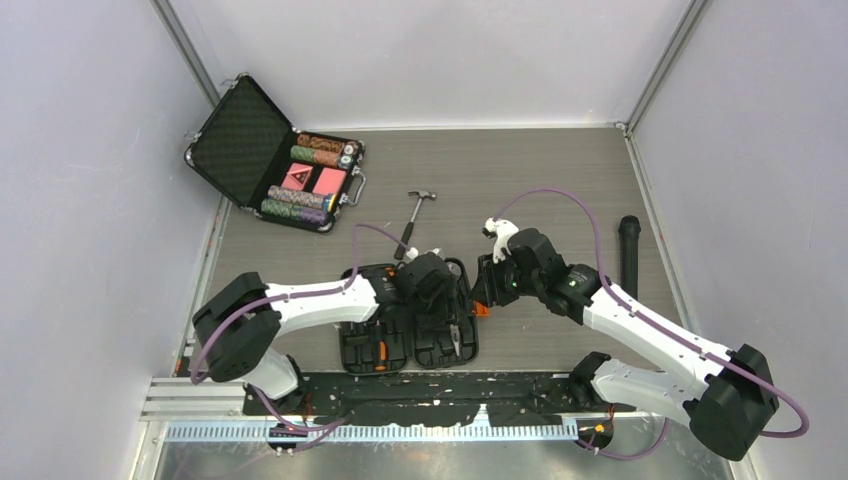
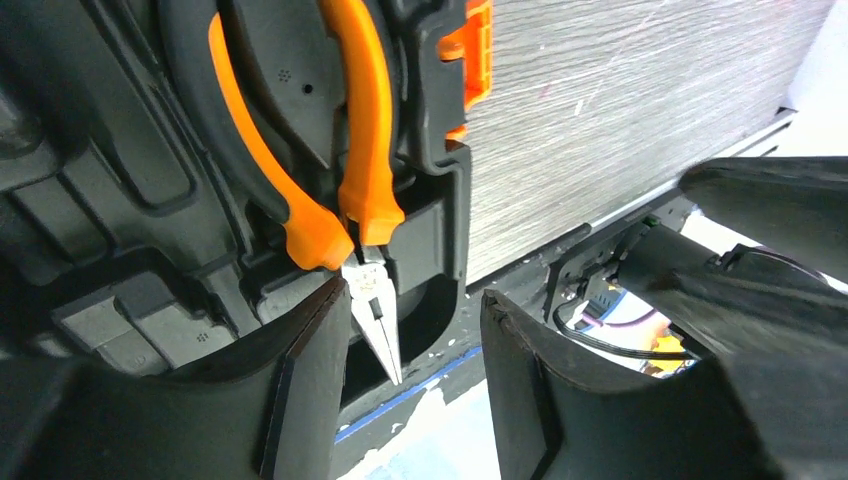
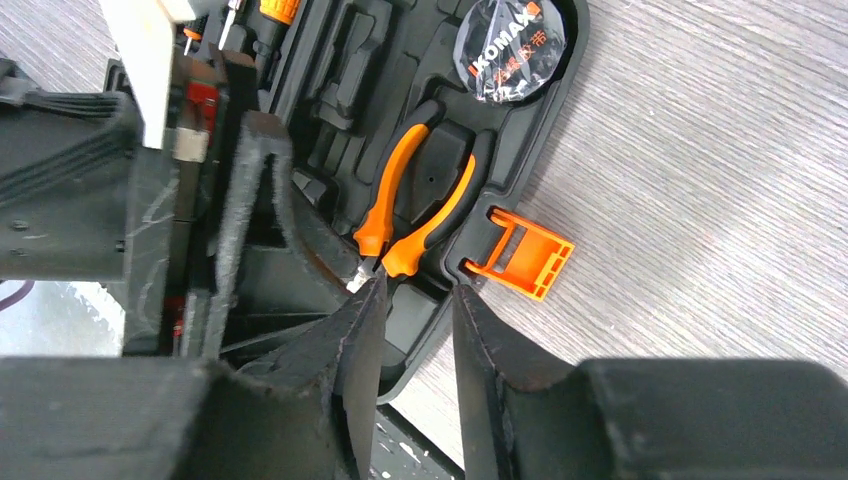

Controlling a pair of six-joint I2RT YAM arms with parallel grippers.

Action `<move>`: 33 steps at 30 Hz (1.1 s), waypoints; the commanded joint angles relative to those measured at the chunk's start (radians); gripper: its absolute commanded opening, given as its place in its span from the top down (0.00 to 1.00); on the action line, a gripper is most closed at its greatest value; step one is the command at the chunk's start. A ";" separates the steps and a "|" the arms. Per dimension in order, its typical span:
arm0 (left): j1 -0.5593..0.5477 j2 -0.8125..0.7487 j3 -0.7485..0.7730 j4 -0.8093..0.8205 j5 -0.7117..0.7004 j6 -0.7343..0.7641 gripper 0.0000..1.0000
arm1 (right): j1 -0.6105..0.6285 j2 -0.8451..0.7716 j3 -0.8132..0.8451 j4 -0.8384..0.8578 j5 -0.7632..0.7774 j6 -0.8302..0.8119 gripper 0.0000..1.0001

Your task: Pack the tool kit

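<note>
The tool kit [image 1: 410,322] is a black moulded case lying open at the near middle of the table, with its orange latch [image 1: 481,309] on the right edge. Orange-and-black pliers [image 2: 350,150] lie in their slot; they also show in the right wrist view [image 3: 415,200]. My left gripper [image 2: 410,335] is open and empty just over the pliers' metal tip [image 2: 378,315]. My right gripper [image 3: 418,305] is open, its fingers in the air above the case's right rim [image 3: 470,270] and the latch [image 3: 522,255]. Orange-handled screwdrivers [image 1: 380,350] sit in the left half.
A small hammer [image 1: 414,214] lies on the table behind the case. A black cylinder [image 1: 628,255] lies at the right. An open metal-edged briefcase of poker chips [image 1: 300,175] stands at the far left. White walls enclose the table.
</note>
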 commanded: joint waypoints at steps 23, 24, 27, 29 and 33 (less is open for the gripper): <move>0.219 -0.258 -0.054 -0.087 -0.176 0.183 0.59 | 0.206 0.319 0.136 -0.014 0.290 0.303 0.70; 0.245 -0.293 -0.056 -0.113 -0.183 0.208 0.59 | 0.213 0.331 0.140 -0.024 0.297 0.319 0.70; 0.304 -0.398 -0.053 -0.221 -0.253 0.306 0.57 | 0.241 0.372 0.156 -0.028 0.338 0.342 0.71; 0.327 -0.478 -0.070 -0.282 -0.319 0.345 0.56 | 0.247 0.399 0.167 -0.025 0.350 0.355 0.71; 0.348 -0.587 -0.141 -0.324 -0.374 0.370 0.55 | 0.248 0.450 0.191 -0.029 0.384 0.366 0.71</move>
